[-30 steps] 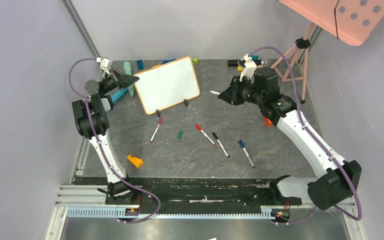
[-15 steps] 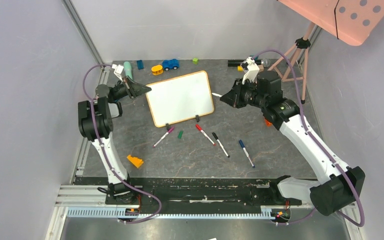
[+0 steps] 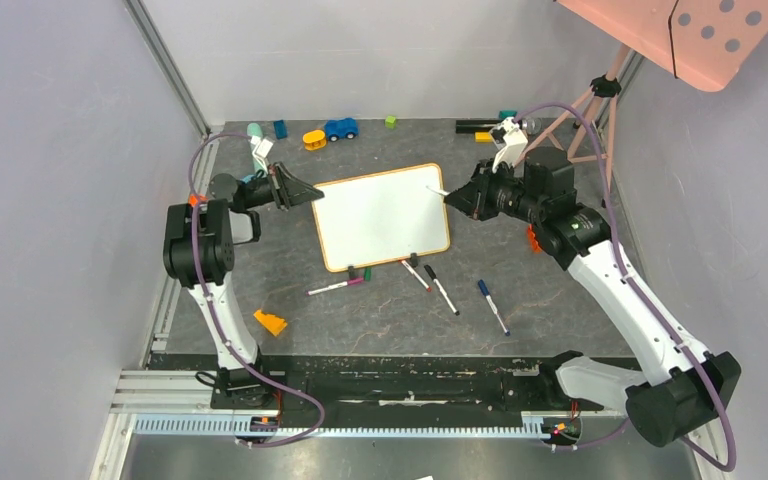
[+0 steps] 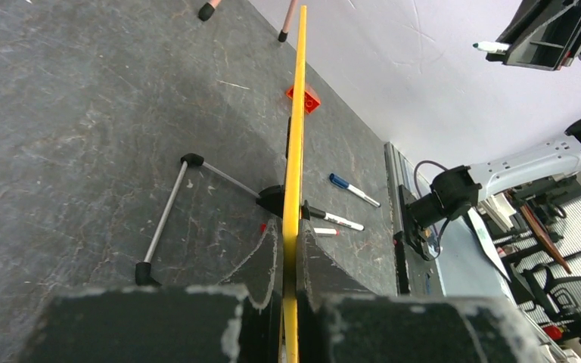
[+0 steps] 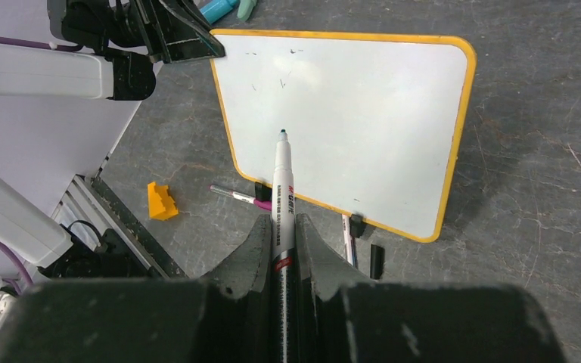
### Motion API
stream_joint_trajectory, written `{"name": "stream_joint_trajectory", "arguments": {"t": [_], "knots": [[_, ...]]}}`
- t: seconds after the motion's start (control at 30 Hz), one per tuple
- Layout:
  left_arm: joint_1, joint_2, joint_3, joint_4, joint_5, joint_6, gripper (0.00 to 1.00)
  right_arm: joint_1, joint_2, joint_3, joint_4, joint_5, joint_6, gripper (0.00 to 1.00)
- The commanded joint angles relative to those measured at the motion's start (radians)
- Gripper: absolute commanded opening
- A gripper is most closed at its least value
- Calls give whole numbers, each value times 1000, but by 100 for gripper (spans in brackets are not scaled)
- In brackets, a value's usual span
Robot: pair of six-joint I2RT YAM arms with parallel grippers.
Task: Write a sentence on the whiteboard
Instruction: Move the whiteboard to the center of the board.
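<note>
Spanning the view, the dark grey worktop (image 3: 380, 325) lay below the whiteboard (image 3: 385, 215) near its middle. The board was held up off the worktop by the left gripper, with two black clips along its near edge, and its white face bore only a few faint specks. The left gripper (image 3: 308, 192) was clenched on the board's left edge, one finger on each side of the orange frame (image 4: 295, 113). The right gripper (image 3: 457, 196), at the board's far right corner, grasped an uncapped marker (image 5: 282, 189) whose dark tip lay over the white face; contact could not be judged. Just nearside of the board lay a purple marker (image 3: 335, 287), a red marker (image 3: 415, 272), a black marker (image 3: 442, 292) and a blue marker (image 3: 493, 307). An orange block (image 3: 270, 322) sat toward the near left corner.
</note>
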Motion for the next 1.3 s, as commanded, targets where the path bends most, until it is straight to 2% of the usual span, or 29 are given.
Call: {"name": "stream_joint_trajectory", "arguments": {"t": [0.0, 0.37, 0.53, 1.07, 1.1, 1.2, 1.27], "knots": [[-29, -55, -36, 74, 96, 43, 2, -6, -33, -15, 24, -9, -5, 0], [-105, -59, -48, 74, 76, 25, 2, -8, -61, -27, 20, -3, -3, 0], [-130, -72, -104, 74, -27, 36, 2, -9, -70, -29, 17, 6, -6, 0], [-162, -117, -195, 74, -110, 89, 2, -15, -83, -34, 14, 23, -10, 0], [-160, -118, -192, 74, -109, 90, 3, -15, -83, -34, 12, 24, -10, 0], [-150, -126, -183, 74, -108, 94, 15, -16, -87, -32, 8, 30, -13, 0], [-145, -126, -180, 74, -107, 93, 14, -16, -87, -32, 6, 32, -13, 0]]}}
